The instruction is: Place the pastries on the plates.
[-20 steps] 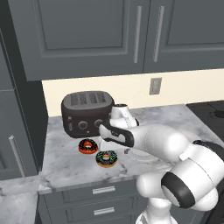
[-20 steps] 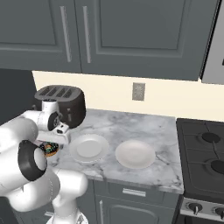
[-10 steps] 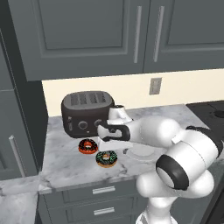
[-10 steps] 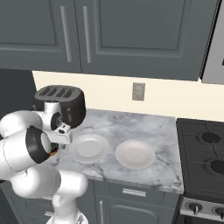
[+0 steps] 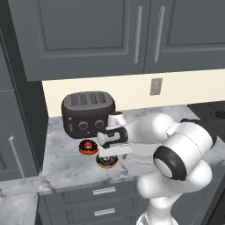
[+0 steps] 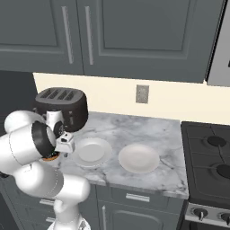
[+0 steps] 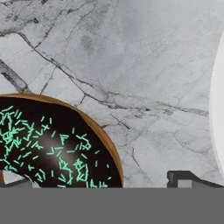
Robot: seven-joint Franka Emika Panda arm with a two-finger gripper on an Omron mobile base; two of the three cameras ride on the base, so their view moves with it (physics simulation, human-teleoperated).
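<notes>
Glossy white Franka arm [image 5: 176, 149] of bulbous rounded segments, dark grey rings at the joints, boxy white hand — small dark fingertips [image 7: 186, 178].

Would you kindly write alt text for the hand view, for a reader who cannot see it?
A chocolate-iced doughnut with green sprinkles lies on a grey marble counter, close beneath the camera at lower left. A white plate's rim curves along the right edge, apart from the doughnut.
</notes>
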